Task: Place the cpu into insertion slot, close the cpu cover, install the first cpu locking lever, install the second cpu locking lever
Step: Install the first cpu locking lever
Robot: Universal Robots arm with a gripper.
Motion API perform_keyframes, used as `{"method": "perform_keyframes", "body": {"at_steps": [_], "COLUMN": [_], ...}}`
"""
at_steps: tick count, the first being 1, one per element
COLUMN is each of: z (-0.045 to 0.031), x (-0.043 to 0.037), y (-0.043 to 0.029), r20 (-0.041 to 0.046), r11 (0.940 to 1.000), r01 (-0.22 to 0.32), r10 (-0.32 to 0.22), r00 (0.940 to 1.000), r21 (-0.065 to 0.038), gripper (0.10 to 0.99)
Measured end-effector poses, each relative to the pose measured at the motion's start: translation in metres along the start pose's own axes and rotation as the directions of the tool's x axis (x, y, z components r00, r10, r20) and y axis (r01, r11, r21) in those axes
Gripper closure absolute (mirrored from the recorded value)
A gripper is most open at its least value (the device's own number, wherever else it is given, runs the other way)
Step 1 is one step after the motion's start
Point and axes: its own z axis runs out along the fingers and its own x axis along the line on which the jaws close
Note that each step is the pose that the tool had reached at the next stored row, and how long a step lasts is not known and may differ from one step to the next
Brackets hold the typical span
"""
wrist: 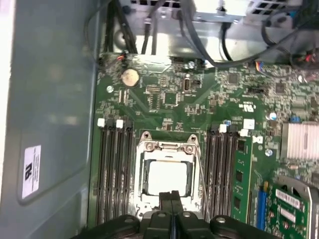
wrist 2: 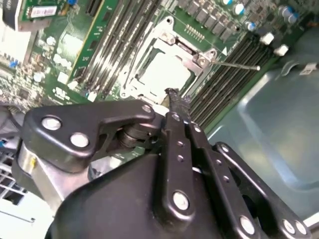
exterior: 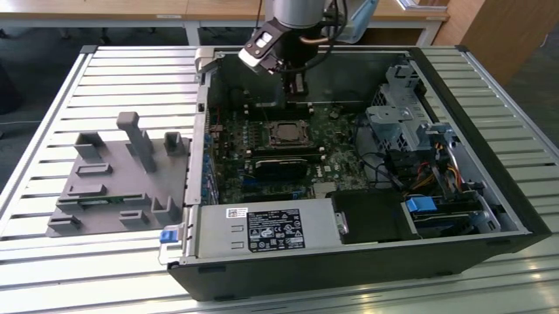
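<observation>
Slatted metal table [exterior: 88, 275] carries everything. On it lies the open black computer case [exterior: 349, 278], taking up the middle and the exterior view's right. A grey moulded fixture [exterior: 105, 190] sits on the slats at the exterior view's left, just beside the case. Inside the case, the silver power supply [exterior: 266, 230] runs along the near wall, and the green circuit board [wrist: 154, 107] covers the floor beyond it. My arm [exterior: 302, 13] comes down from the far side, and my gripper [wrist: 171, 195] hangs over the board just above the socket area. Fingers: brought together, tips meeting with only a hairline seam between them in the first wrist view; nothing held. The insertion slot [exterior: 271, 135] sits mid-board between two banks of long dark memory slots [wrist: 114, 169]. The cpu cover [wrist: 167, 148] lies flat down on the slot, its window framing the chip. The cpu [wrist: 167, 175] is seated in the slot, pale metal face up, showing through that window beneath my fingertips. One thin locking lever [wrist 2: 239, 64] shows as a bare wire rod running off from a corner of the cover; whether it is latched I cannot tell. A coin cell [wrist: 130, 77] sits on the board well apart from the socket.
</observation>
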Motion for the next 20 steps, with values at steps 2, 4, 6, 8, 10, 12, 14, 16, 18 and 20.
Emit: {"method": "perform_keyframes", "body": {"at_steps": [2, 4, 6, 8, 10, 12, 14, 16, 18, 20], "z": [-0.0001, 0.0000, 0.0001, 0.0002, 0.0002, 0.0002, 0.0003, 0.0005, 0.0006, 0.0008], "x": [0.0000, 0.0000, 0.0000, 0.0000, 0.0000, 0.0000, 0.0000, 0.0000, 0.0000, 0.0000], "y": [0.0000, 0.0000, 0.0000, 0.0000, 0.0000, 0.0000, -0.0001, -0.0001, 0.0000, -0.0001], "r20": [0.0000, -0.0001, -0.0002, -0.0005, -0.0010, -0.0014, -0.0019, -0.0023, -0.0027, -0.0031], "r11": [0.9994, 0.9975, 0.9946, 0.9922, 0.9873, 0.9810, 0.9730, 0.9641, 0.9539, 0.9425], "r01": [0.036, 0.071, 0.104, 0.125, 0.159, 0.194, 0.231, 0.266, 0.300, 0.334], "r10": [-0.036, -0.071, -0.104, -0.125, -0.159, -0.194, -0.231, -0.266, -0.300, -0.334], "r00": [0.9994, 0.9975, 0.9946, 0.9922, 0.9873, 0.9810, 0.9730, 0.9641, 0.9539, 0.9425], "r21": [0.000, -0.001, -0.001, -0.001, -0.002, -0.002, -0.003, -0.003, -0.004, -0.004], "gripper": [0.980, 0.980, 0.980, 0.980, 0.980, 0.980, 0.980, 0.980, 0.980, 0.980]}}
